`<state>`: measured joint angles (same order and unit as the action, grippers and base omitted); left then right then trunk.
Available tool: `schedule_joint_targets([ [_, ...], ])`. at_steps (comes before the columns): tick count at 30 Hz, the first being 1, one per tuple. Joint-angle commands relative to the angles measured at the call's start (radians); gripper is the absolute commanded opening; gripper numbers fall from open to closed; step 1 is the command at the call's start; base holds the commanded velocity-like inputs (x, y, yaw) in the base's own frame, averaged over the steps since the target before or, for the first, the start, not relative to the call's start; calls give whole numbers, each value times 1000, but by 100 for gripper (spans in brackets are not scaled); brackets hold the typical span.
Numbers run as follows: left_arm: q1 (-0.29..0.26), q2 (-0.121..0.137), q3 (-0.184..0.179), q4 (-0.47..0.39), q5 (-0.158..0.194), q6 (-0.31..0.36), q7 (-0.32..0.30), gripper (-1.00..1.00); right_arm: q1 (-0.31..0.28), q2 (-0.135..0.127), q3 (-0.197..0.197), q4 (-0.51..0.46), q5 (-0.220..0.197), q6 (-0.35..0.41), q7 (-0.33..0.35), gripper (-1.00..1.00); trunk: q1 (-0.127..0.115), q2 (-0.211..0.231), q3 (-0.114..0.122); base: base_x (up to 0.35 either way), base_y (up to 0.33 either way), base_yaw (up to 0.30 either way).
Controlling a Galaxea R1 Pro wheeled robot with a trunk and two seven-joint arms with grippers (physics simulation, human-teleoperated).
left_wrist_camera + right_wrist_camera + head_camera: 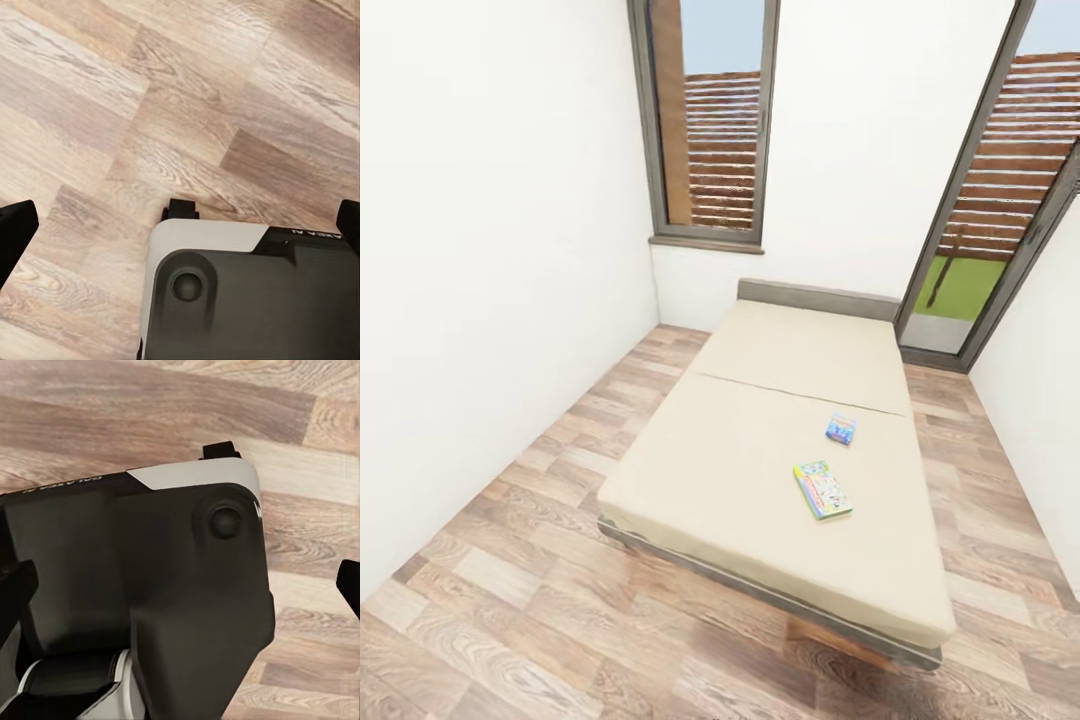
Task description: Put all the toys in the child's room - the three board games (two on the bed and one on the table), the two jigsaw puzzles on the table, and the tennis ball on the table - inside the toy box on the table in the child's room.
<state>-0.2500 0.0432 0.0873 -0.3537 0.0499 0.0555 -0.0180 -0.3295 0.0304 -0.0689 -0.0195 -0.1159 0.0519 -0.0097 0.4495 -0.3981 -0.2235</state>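
Here the print on the two board games is too small to read: the larger one [822, 489] lies near the bed's [710, 470] right foot, the smaller [841, 428] just beyond (both flat). Wide plank floor [510, 590] lies open left. Both grippers' [180, 225] [180, 592] fingertips stand wide apart, holding nothing.

Bed [760, 470]: beige mattress on a grey frame, low grey headboard at the far end, standing on wood-plank floor [510, 600]. Two board games lie flat on the mattress, right of centre: small blue box [841, 429], larger multicoloured box [822, 489] just nearer the foot. They're apart, not touching.
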Motion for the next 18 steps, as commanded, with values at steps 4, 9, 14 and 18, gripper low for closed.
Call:
schedule_joint_targets([
  [4, 0, 0, 3, -2, 5, 6, -2, 100, 0, 0, -6, -2, -5, 5, -1, 100, 0, -2, -8, 0, 0, -166],
  [9, 0, 0, 3, -2, 5, 6, -2, 100, 0, 0, -7, -2, -6, -3, -1, 100, 0, -2, -13, 0, 0, -72],
  [14, 0, 0, 3, -2, 5, 6, -2, 100, 0, -1, -7, -2, -10, -34, -1, 100, 0, -2, -15, 0, 0, -20],
  [18, 0, 0, 3, -2, 5, 6, -2, 100, 0, -1, -7, -2, -12, -44, -1, 100, 0, -2, -16, 0, 0, -6],
])
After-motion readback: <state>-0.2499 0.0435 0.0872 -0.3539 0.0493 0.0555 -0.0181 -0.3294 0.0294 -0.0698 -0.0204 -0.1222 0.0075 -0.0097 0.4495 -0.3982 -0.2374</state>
